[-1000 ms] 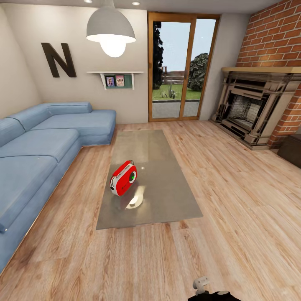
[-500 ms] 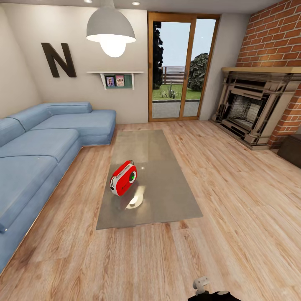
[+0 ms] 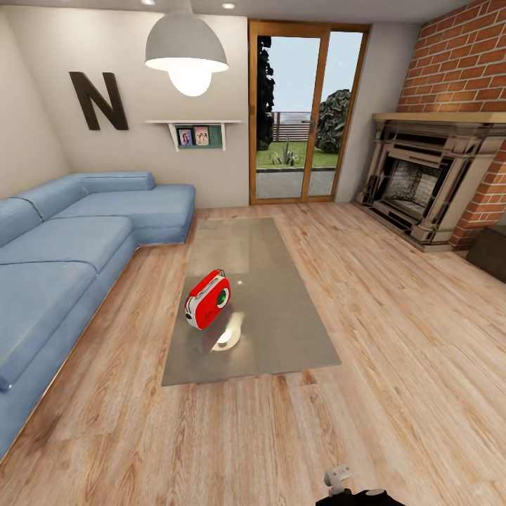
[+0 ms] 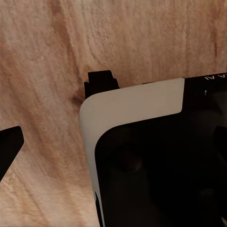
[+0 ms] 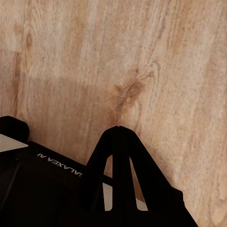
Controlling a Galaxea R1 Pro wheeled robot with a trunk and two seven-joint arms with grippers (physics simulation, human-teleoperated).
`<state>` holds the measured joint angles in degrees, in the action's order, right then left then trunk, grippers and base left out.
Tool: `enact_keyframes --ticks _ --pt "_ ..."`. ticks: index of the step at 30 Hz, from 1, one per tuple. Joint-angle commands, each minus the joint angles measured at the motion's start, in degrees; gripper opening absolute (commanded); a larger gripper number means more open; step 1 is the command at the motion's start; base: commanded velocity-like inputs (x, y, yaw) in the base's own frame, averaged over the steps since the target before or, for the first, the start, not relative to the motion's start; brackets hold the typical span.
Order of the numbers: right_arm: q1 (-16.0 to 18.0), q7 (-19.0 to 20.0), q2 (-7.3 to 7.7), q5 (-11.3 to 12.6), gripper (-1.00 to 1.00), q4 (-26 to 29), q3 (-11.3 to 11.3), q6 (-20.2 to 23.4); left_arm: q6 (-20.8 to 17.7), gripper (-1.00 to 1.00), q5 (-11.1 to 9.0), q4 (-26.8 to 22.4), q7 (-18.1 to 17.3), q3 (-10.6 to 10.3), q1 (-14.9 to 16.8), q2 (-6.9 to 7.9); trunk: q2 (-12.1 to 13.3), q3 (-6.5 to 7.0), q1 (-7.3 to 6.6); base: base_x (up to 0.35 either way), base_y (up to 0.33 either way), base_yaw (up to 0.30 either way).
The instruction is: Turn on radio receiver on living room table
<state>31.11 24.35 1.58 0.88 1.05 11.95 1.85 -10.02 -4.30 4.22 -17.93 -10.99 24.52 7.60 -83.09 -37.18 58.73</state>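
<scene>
The red radio receiver (image 3: 208, 300) with white trim stands on the long grey glossy table (image 3: 281, 330), left of its middle, its round dial facing right and toward me. It is a good way ahead of me across the plank floor of the living room (image 3: 393, 337). My left gripper (image 4: 55, 113) hangs over bare wood floor, its two dark fingertips (image 4: 101, 81) apart and nothing between them. Also above the floor, my right gripper (image 5: 119, 130) has its fingers closed to a point, holding nothing.
A blue sectional sofa (image 3: 63, 246) runs along the table's left side. The brick fireplace (image 3: 429, 176) and a dark low bench (image 3: 492, 249) stand at the right, glass doors (image 3: 302, 112) behind. A pendant lamp (image 3: 186, 53) hangs above. Open floor lies between me and the table.
</scene>
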Motion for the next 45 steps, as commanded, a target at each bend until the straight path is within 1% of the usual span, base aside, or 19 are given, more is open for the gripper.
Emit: enact_keyframes --ticks 1,45 --pt "0.0 0.0 0.0 0.0 -1.0 0.0 0.0 0.0 0.0 1.0 0.0 0.0 0.0 0.0 0.0 0.02 0.0 0.0 0.0 0.0 0.0 0.0" --pt "0.0 0.0 0.0 0.0 -1.0 0.0 0.0 0.0 0.0 1.0 0.0 0.0 0.0 0.0 0.0 0.02 0.0 0.0 0.0 0.0 0.0 0.0"
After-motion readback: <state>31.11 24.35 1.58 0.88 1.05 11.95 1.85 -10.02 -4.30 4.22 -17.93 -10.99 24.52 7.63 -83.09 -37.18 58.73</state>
